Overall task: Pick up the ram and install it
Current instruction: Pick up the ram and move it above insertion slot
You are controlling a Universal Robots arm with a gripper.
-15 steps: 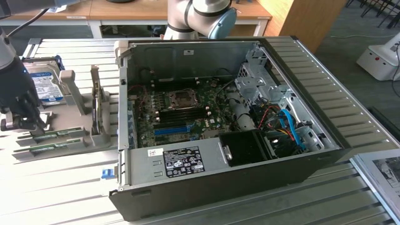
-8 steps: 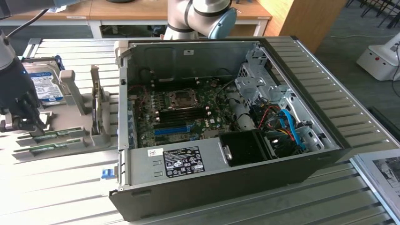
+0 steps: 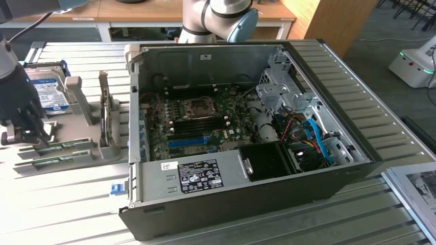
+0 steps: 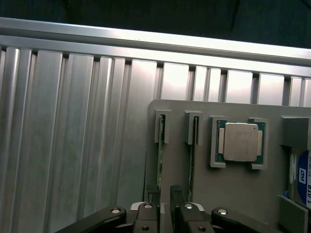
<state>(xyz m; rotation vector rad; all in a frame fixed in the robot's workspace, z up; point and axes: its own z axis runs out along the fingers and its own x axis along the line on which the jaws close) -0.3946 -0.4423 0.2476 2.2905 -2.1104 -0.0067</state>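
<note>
1. A ribbed aluminium table [image 3: 68, 204] carries an open computer case [image 3: 225, 222] and a grey parts tray [image 4: 233, 194].
2. The ram [image 4: 160, 160] stands on edge in the slot nearest the tray's edge. A second stick [image 4: 193, 160] is slotted beside it, and the processor [image 4: 240, 141] sits further in.
3. Our gripper [image 4: 164, 196] hovers over the tray, jaws parted and empty, roughly in line with the ram.
4. We judge the pickup needs the jaws centred across the thin board, clear of the second stick, and squared to the slot.

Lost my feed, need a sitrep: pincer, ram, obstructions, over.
Pincer open, empty, low over gray holder. Ram slotted on edge in holder, just ahead of pincer tips. Second stick beside it, processor apart; nothing covering it.
</note>
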